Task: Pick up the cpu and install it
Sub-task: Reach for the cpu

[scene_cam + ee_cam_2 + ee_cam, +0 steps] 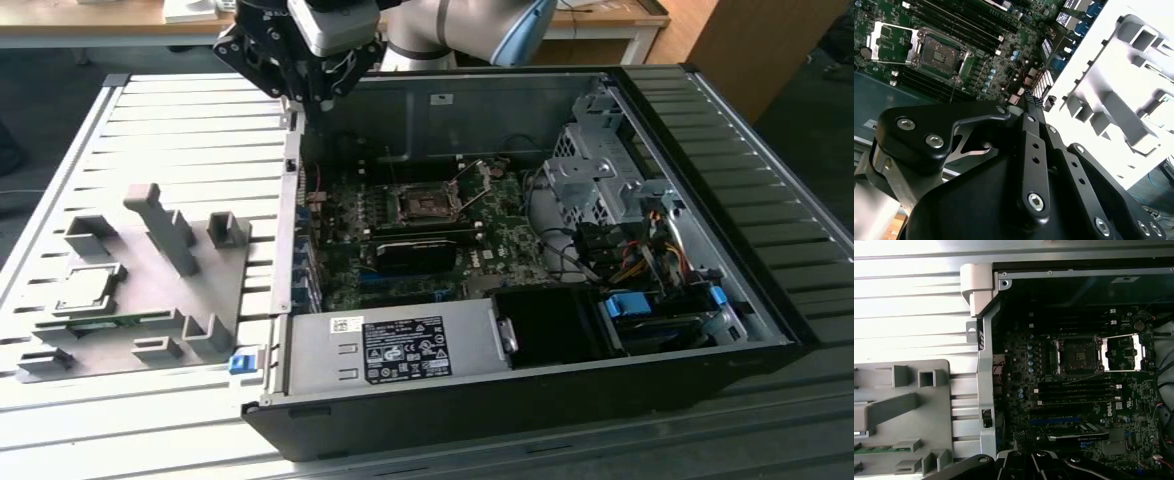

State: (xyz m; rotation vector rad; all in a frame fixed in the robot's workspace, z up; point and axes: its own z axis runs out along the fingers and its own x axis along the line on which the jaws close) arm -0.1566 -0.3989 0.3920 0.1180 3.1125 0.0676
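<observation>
- Your black two-fingered gripper hangs over the rear wall of the open black computer case, at the corner on the exterior view's left.
- In the second wrist view its fingertips are pressed together with nothing between them (clenched and empty, as far as you can see).
- The cpu, a small flat square chip with a silvery-grey metal top, lies flat in a recess of the pale grey moulded plastic holder. It has not yet been picked up.
- That holder sits on the slatted pale metal table, to the exterior view's left of the case and well apart from the gripper.
- A long narrow green circuit strip lies in the same holder, just beside the cpu.
- Inside the case the green motherboard lies flat. Its dark square metal-framed socket is near the middle of the board.
- In both wrist views the socket stands open. Its silvery load plate is flipped back beside it, and the dark bed is exposed.
- A grey power-supply box with a white label fills the near edge of the case in the exterior view (far larger than the chip).
</observation>
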